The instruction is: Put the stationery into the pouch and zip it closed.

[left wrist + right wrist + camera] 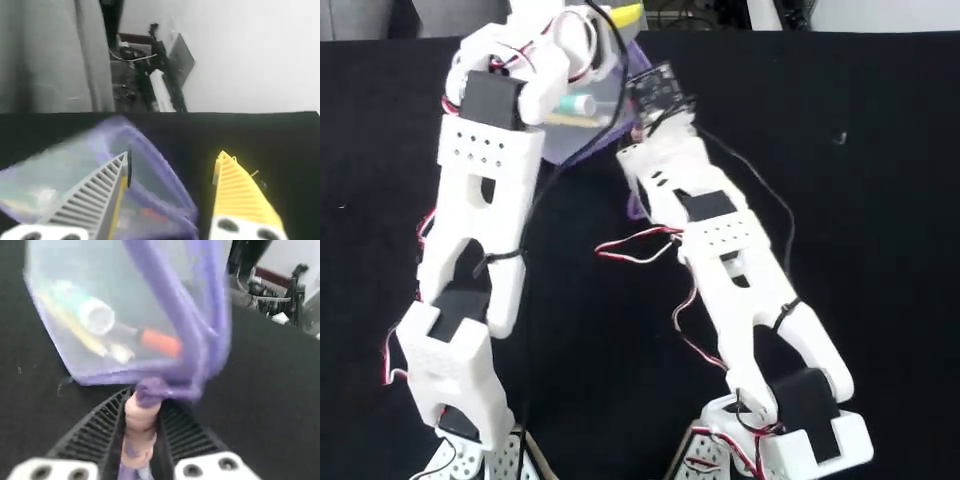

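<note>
Far side of the black table: my left tool stands with its fingers apart, the grey one over the purple rim of the clear pouch, the yellow one above bare table just beside it. The pouch sits between my two tools and holds the stationery, seen through its wall from my right wrist: a green-and-white tube, a yellow pencil and an orange-tipped pen, lying close together. At right, my right tool is clamped on the pouch by its peach-coloured pull, the black fingers pressed to either side of it.
</note>
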